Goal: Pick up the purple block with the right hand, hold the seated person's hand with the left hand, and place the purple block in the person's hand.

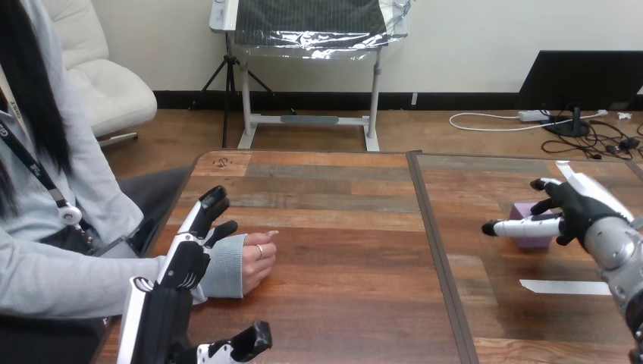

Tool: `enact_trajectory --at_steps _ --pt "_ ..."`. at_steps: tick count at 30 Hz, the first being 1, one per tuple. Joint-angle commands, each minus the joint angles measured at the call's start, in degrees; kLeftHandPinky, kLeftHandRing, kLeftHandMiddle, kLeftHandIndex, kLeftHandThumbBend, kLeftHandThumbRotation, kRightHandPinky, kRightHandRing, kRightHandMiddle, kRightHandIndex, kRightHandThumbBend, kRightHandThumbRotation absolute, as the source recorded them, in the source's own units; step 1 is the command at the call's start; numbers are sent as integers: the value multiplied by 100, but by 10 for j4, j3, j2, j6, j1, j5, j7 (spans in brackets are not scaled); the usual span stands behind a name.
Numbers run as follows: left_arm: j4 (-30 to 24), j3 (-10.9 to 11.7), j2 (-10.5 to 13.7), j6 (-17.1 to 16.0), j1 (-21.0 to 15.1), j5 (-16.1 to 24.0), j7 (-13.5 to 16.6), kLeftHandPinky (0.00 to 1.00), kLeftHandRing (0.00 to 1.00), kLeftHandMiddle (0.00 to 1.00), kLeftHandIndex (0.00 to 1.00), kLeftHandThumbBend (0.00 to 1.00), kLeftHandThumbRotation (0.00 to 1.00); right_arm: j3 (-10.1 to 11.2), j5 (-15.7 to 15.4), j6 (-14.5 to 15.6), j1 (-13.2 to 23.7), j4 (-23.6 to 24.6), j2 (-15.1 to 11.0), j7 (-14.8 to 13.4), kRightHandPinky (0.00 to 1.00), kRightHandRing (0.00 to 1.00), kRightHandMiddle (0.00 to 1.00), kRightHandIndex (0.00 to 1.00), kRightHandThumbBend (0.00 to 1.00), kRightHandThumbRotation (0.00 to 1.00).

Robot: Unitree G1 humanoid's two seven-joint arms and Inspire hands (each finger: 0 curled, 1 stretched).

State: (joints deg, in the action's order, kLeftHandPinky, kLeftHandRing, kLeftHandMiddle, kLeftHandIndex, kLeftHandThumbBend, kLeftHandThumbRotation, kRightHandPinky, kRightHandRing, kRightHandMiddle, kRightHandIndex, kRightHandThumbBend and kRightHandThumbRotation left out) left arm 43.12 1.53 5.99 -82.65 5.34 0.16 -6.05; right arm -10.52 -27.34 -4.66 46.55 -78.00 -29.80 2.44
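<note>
The left hand (186, 262) stands at the lower left, fingers straight and pointing up the frame, thumb spread wide. At the right edge, the right hand (578, 211) points leftward, fingers loosely spread.

Head camera looks forward and down across the table (341, 307)

From where I stand, no writing, number or sign is legible on anything here. The white strip (565, 287) lying on the table (341, 303) looks blank to me.
</note>
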Motion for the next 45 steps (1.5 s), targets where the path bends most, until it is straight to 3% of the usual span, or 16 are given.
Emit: enact_trajectory --at_steps 1,14,19,34,37,41,45 --pt "-27 9 5 -17 -20 2 3 83 93 94 91 100 64 -3 -1 -1 -19 -9 12 6 78 87 90 96 91 48" --pt "-25 0 10 -13 -24 -8 1 82 92 94 91 100 62 -2 3 -9 -20 -7 13 8 74 83 87 96 100 52" --pt "-22 -6 8 -13 -27 -13 1 82 92 93 91 100 61 -7 -2 -12 -21 -7 13 5 69 79 82 96 100 52" --pt "-20 -10 8 -6 -33 -11 -1 85 92 93 90 100 60 -14 -5 -23 -15 -5 12 24 73 81 84 96 96 56" --pt "-21 -10 8 -5 -34 -10 -2 85 92 93 91 100 60 -15 -6 -30 -14 -4 12 26 68 78 81 95 95 55" --pt "-22 -11 8 -2 -34 -10 -3 84 92 93 91 100 59 -20 -9 -32 -11 -2 13 29 45 56 62 95 95 54" --pt "-24 -15 8 4 -34 -12 -4 84 92 94 91 100 59 -24 -10 -31 -6 0 14 37 35 46 54 95 94 52"
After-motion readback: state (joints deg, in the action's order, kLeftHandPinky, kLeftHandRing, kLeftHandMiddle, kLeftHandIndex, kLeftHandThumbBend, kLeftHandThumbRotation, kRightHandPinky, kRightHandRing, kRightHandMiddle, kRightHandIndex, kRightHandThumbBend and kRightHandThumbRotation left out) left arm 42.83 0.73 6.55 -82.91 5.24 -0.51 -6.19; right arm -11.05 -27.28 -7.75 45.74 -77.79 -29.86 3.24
